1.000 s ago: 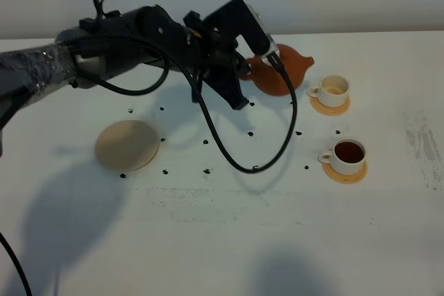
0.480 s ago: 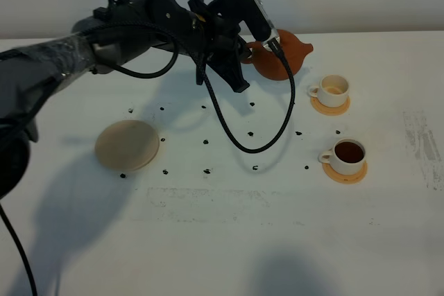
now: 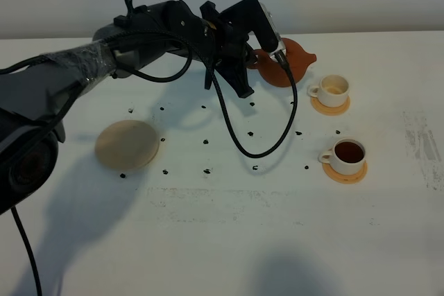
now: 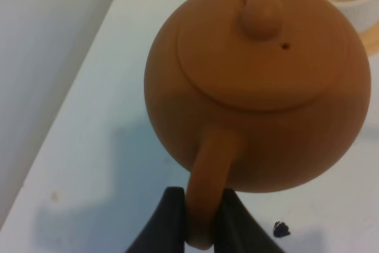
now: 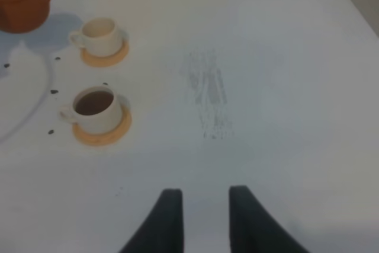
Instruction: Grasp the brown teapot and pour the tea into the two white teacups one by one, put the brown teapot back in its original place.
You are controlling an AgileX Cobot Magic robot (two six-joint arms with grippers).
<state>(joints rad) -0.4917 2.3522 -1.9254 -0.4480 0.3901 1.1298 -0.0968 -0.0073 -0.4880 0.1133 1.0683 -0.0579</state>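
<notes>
Teapot [image 3: 290, 64] held off the table [image 3: 229, 233], just left of and behind the far cup [image 3: 333, 88]; near cup [image 3: 347, 155] sits in front of the far cup; large coaster [image 3: 127, 144] lies well left of it.

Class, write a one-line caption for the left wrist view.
Left gripper clamps brown teapot by its handle.

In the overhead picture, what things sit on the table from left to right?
Pale beige coaster → brown teapot, held up by the left gripper → the two white teacups on orange coasters, stacked near and far.
</notes>
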